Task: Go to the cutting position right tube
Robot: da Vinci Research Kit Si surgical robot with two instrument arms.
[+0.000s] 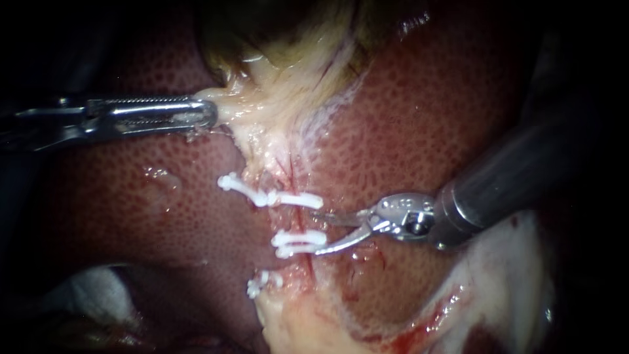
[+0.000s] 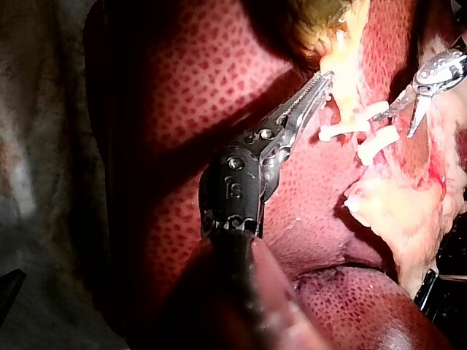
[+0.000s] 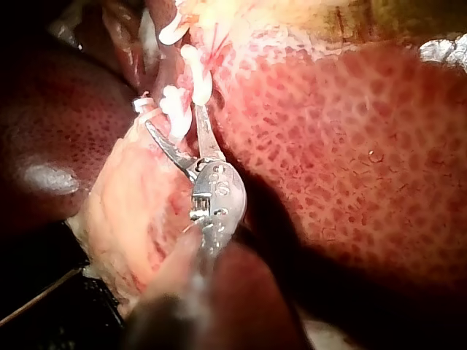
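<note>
Shows as a thin reddish tube (image 1: 303,219), running upright over the liver (image 1: 426,131). Carries three white clips clamped across it, upper clip, middle clip and lower clip (image 1: 298,242), with a short bare stretch between the upper two.

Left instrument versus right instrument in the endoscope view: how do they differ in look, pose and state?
The left instrument has a long, broad pincer; the right instrument's is short and thin. The left's is shut on pale tissue; the right's stands open, holding nothing. The left lies away from the white clips; the right's tips sit beside the tube between two of them. Both are metal.
</note>
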